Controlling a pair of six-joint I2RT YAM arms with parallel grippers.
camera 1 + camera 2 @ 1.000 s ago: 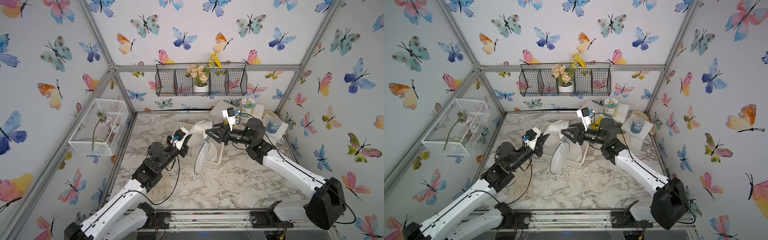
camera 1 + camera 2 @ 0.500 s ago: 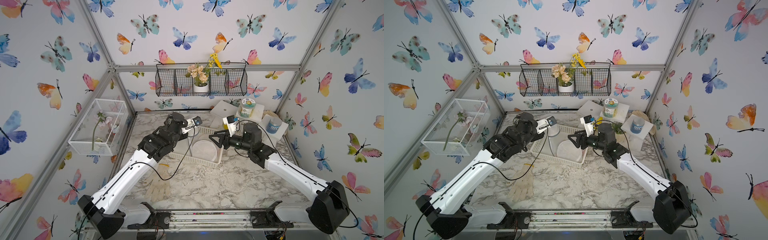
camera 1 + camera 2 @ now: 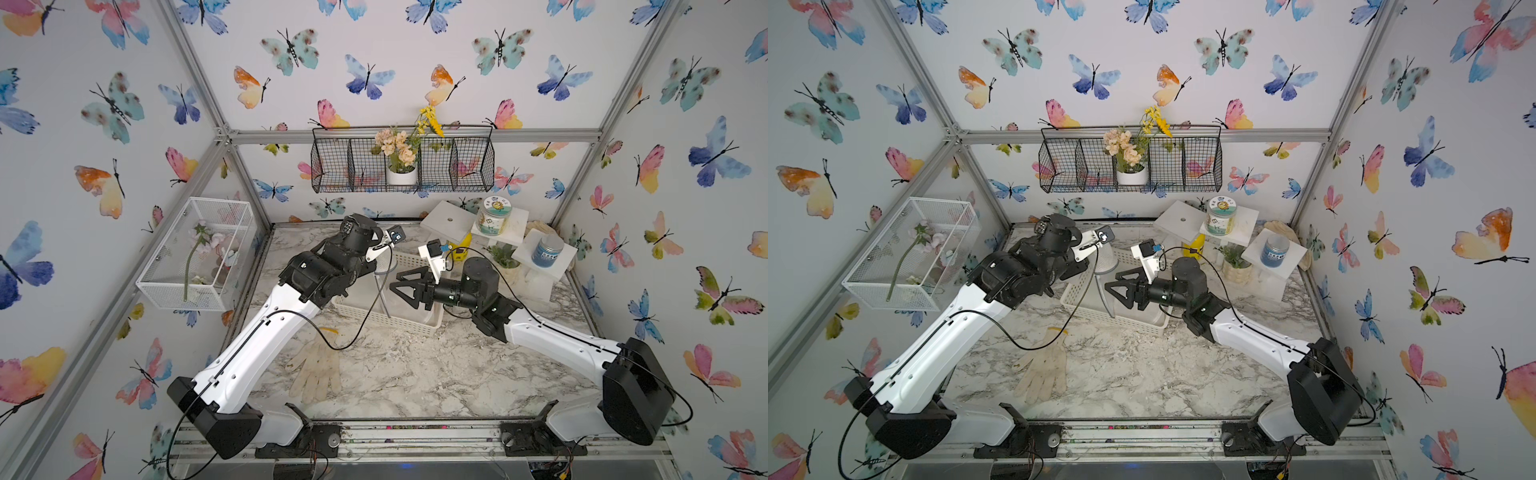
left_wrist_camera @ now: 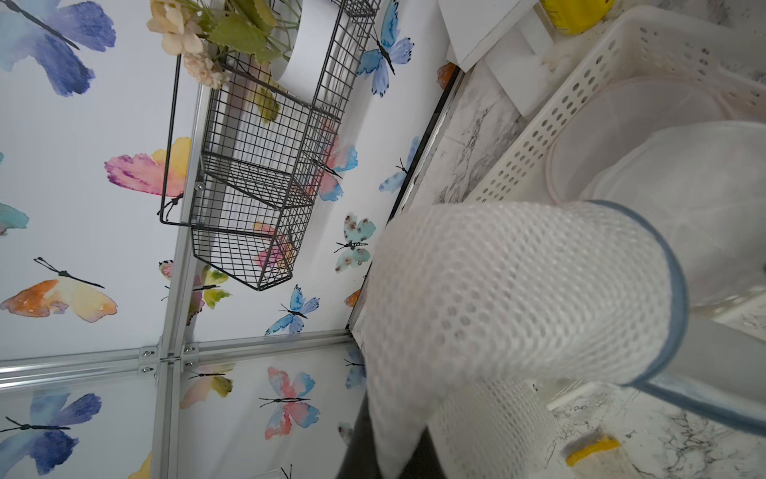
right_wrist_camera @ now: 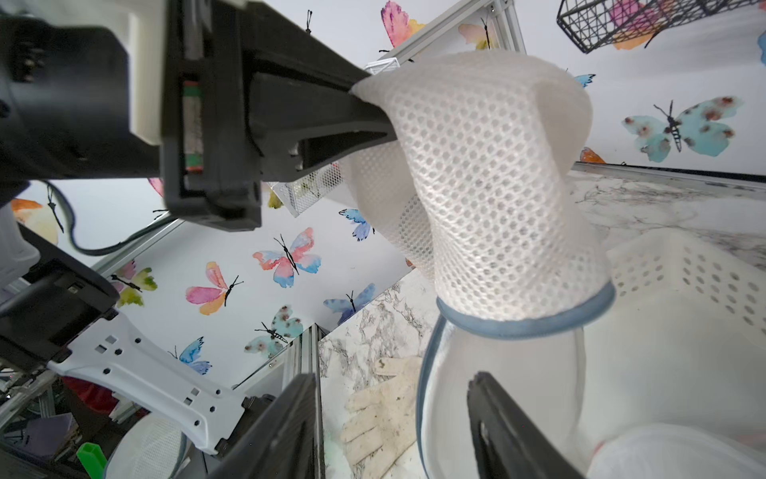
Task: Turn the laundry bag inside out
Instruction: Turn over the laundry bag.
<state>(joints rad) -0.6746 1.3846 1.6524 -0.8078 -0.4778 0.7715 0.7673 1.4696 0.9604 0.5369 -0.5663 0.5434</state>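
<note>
The left arm is now reaching up and back toward 11 o'clock on the table. A moment ago it was about as high but nearer the front of the white basket (image 3: 415, 324). The left gripper (image 5: 358, 110) is squeezing tight on the top of the laundry bag (image 5: 489, 186), so the bag is going with it.

The bag is now hanging over the basket, at about 12 o'clock on the table. Its white mesh part is on top and its blue rim (image 5: 526, 327) is hanging below. The same mesh (image 4: 510, 290) is filling the left wrist view.

The right gripper (image 3: 400, 287) is spreading its jaws wider than it was a second ago. It is holding nothing. It is waiting just beside the bag, on the bag's 3 o'clock side, and pointing at it.

I think this means the bag is getting ready to be turned. One gripper is holding it up and the other is open to grab the rim. The turning does not look finished, and I cannot tell how much is done.

A glove (image 3: 316, 370) is lying flat at about 7 o'clock, well apart from the bag.
</note>
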